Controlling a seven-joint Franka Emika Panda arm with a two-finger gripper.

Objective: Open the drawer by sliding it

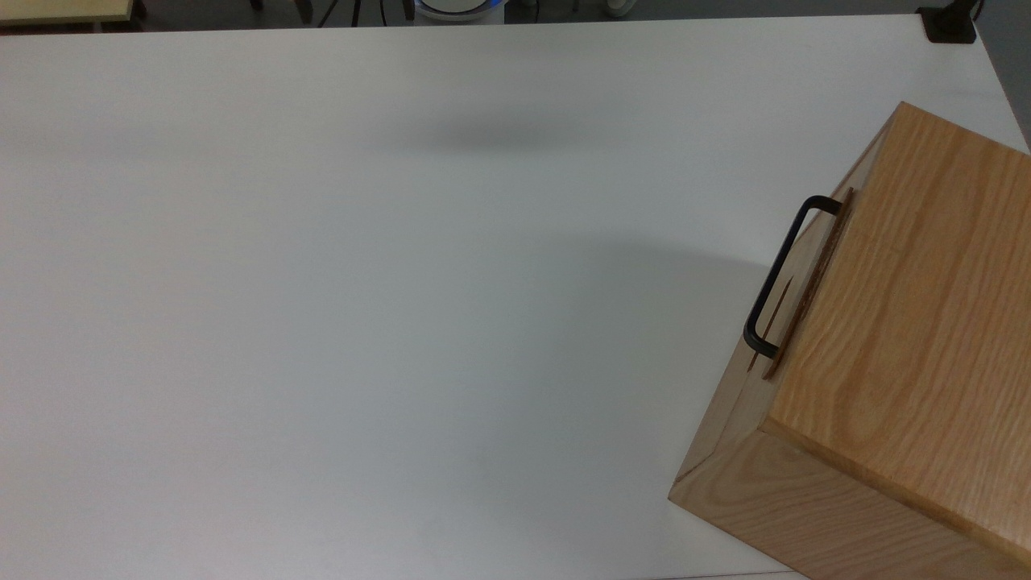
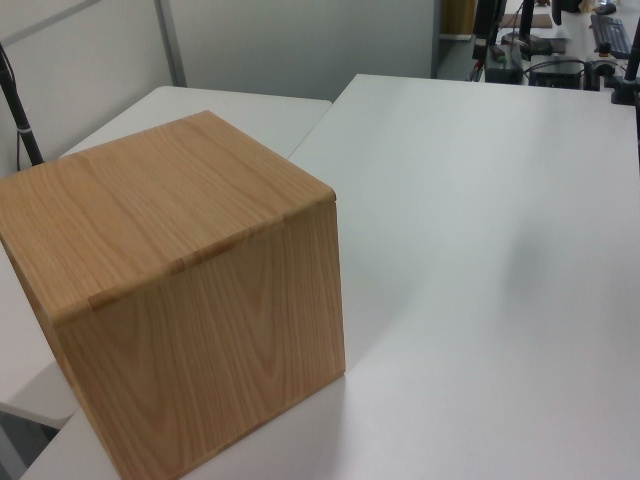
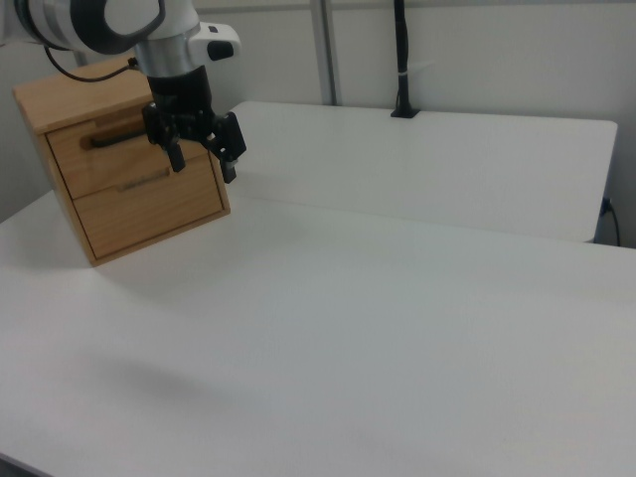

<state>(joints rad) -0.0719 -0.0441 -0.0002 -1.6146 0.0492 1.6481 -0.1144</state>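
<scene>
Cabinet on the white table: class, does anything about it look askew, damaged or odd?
The wooden cabinet sits turned at an angle to the table edges, near a corner. Its drawer looks shut, the black handle intact. No damage shows.

Cabinet [image 1: 894, 346] sits on table [image 1: 362, 322] at the top view's right edge, drawer [image 3: 114, 154] in its upper half (handle [image 1: 785, 270] facing the top view's left); gripper [image 3: 204, 164] hangs well away from drawer front.

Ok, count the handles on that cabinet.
1: a black bar handle on the upper drawer, just left of the pincer in the right view. The lower panel shows none.
</scene>
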